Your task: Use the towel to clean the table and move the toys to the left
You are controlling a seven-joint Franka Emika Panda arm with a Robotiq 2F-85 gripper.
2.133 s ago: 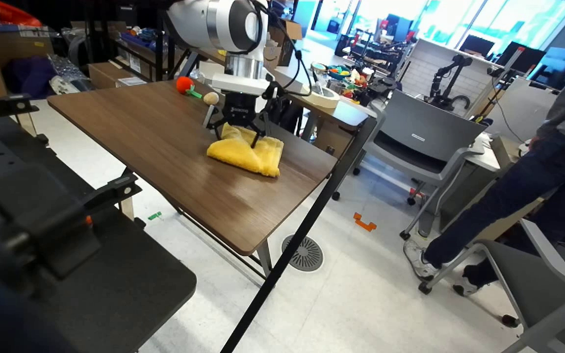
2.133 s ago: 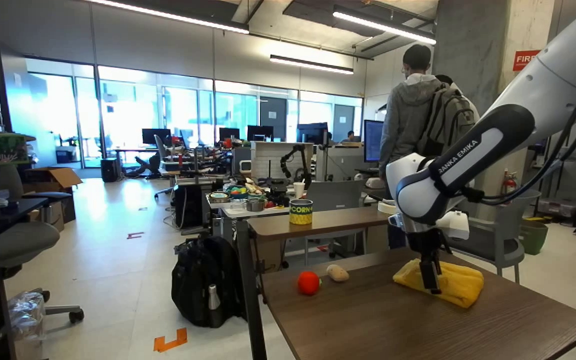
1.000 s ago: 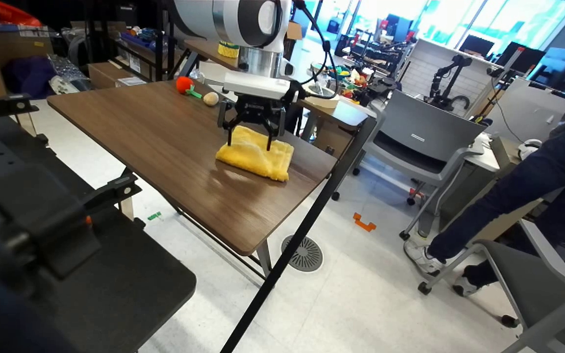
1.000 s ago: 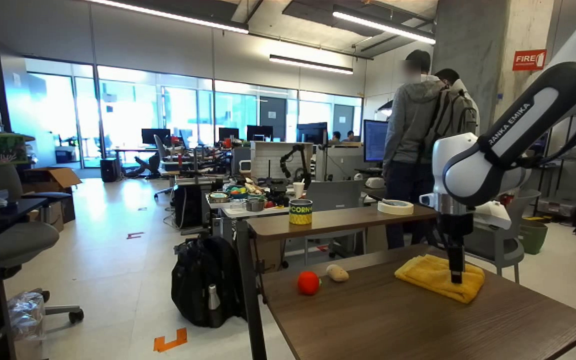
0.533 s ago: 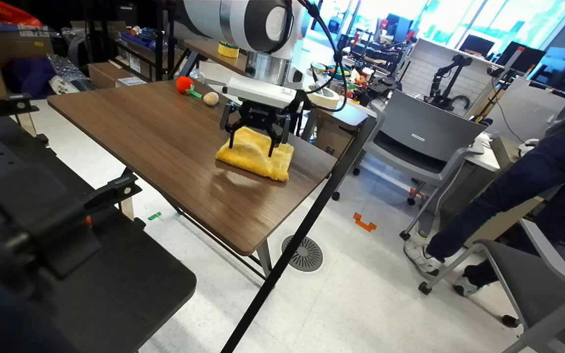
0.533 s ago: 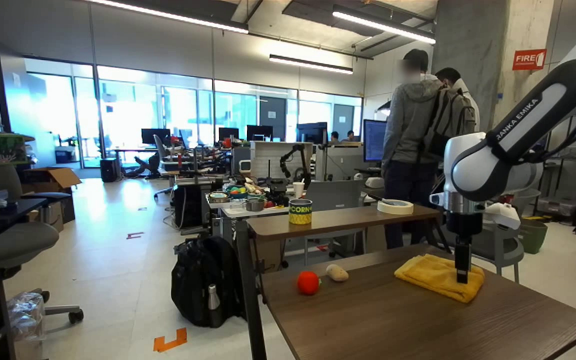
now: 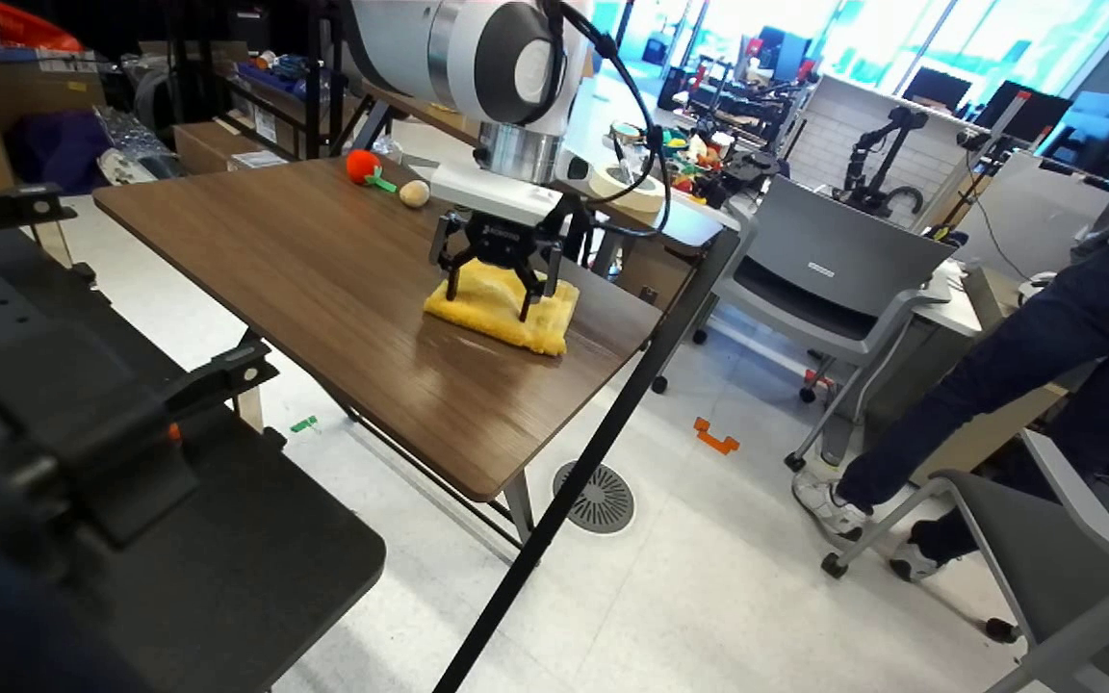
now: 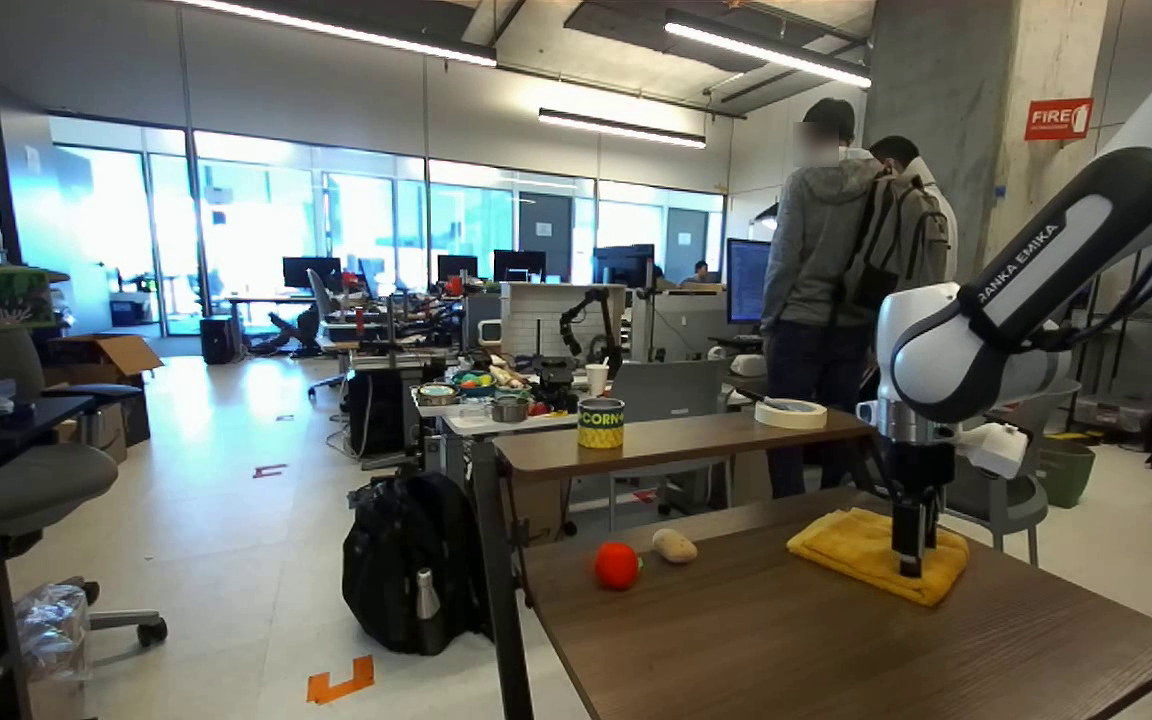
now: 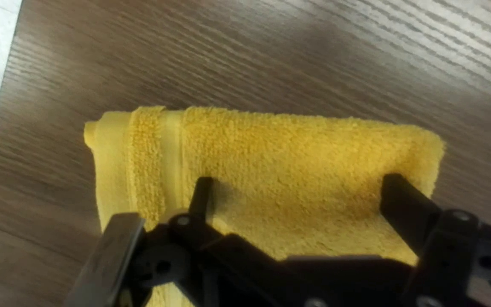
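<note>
Towel (image 9: 296, 149) lies folded on the table (image 9: 249, 55), beneath the jaws; these stand spread wide.

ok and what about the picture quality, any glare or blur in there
Wrist view: pale sheen on the table at upper right, gripper dark and soft-edged. Both exterior views: windows washed out. In an exterior view: black hardware at lower left out of focus.

Strip lights (image 8: 768, 56) glow above windows (image 8: 261, 210) and pale floor (image 8: 206, 520)
</note>
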